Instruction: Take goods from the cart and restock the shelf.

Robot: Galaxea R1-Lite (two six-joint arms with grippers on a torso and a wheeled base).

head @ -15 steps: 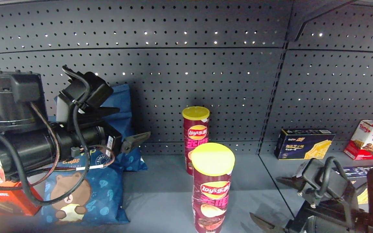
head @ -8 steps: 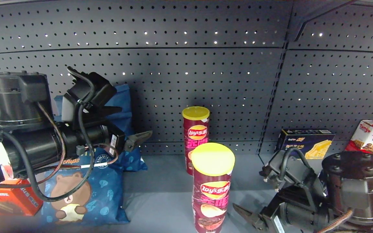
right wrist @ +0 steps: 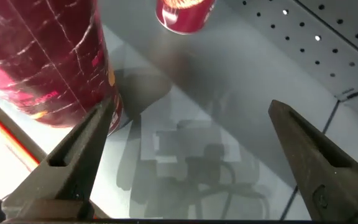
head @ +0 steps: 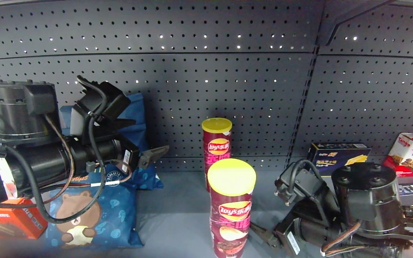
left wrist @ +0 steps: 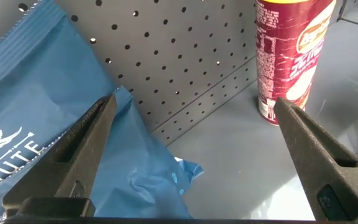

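- Your left arm lies level above the blue chip bags (head: 95, 211), its wrist pointing across the shelf (head: 177, 211) toward the middle.
- The left gripper (left wrist: 194, 102) has its jaws spread wide and grips nothing. In the left wrist view, one finger (left wrist: 86, 155) lies over the blue bag behind it.
- Past the left gripper's other finger stands the far can of chips (left wrist: 291, 56), upright and close to the pegboard back (head: 228, 79).
- Your right arm comes in low from the right at the shelf's front edge, with its wrist turned toward the near can of chips (head: 231, 208).
- The right gripper (right wrist: 191, 106) is also wide open and empty. One finger (right wrist: 86, 149) sits just beside the base of the near can; you cannot tell whether it touches.
- The near can stands upright at the front of the shelf, directly before the far can, both with yellow lids.
- An orange box (head: 5, 222) lies at the far left beside the bags.
- A dark blue wafer box (head: 335, 157) and a red and white box (head: 412, 152) stand on the next shelf bay to the right.
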